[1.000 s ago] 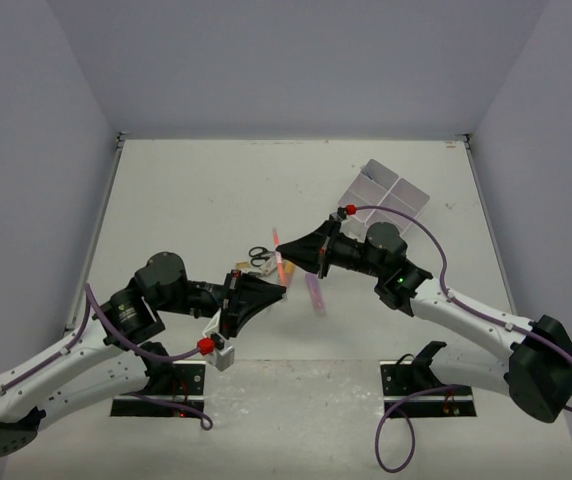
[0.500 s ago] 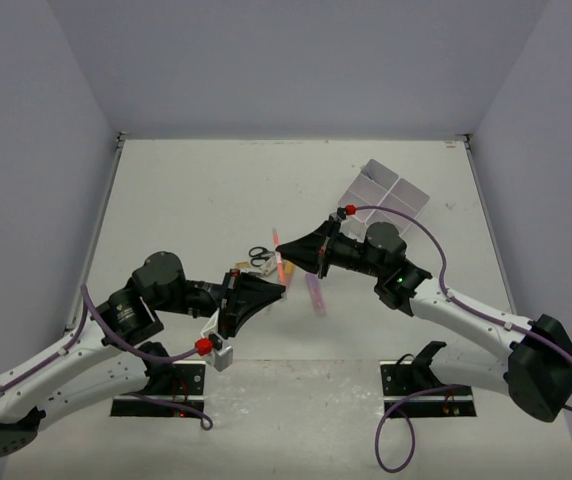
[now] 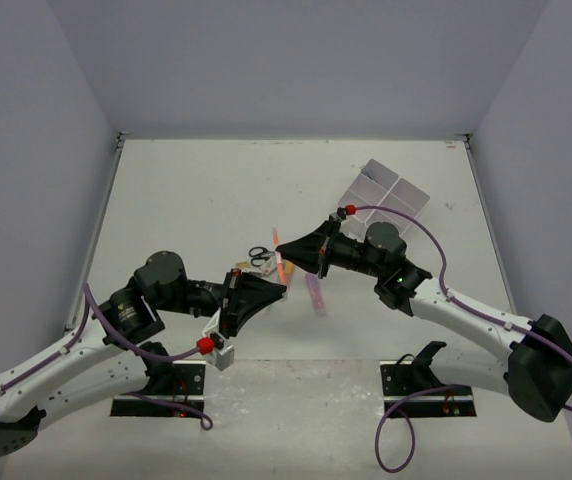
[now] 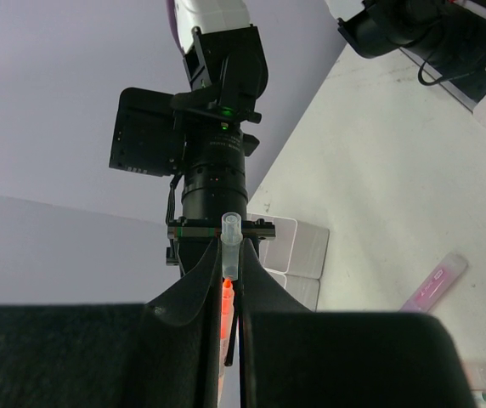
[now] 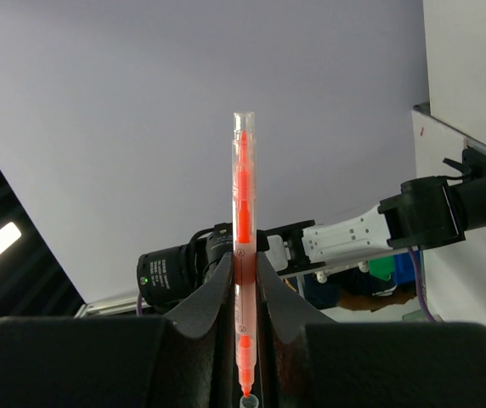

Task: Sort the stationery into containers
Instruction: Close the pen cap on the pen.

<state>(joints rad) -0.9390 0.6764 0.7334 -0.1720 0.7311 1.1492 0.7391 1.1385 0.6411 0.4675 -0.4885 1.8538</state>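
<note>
Both arms meet left of the white divided box [image 3: 391,195], on its near side. Right gripper [image 3: 280,243] pinches the orange marker [image 3: 279,264] at its far end; left gripper [image 3: 279,289] is clamped on the near end. Marker is held aloft, just beside the black scissors [image 3: 259,257]; the purple marker [image 3: 315,293] lies just right of it, nearer the table's front edge

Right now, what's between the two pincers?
An orange marker, clamped by the left pincer and right pincer alike; the top view shows it.

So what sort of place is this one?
Probably a lab test cell: a white table boxed in by blank walls, with a left arm and a right arm bolted at its near edge.
</note>
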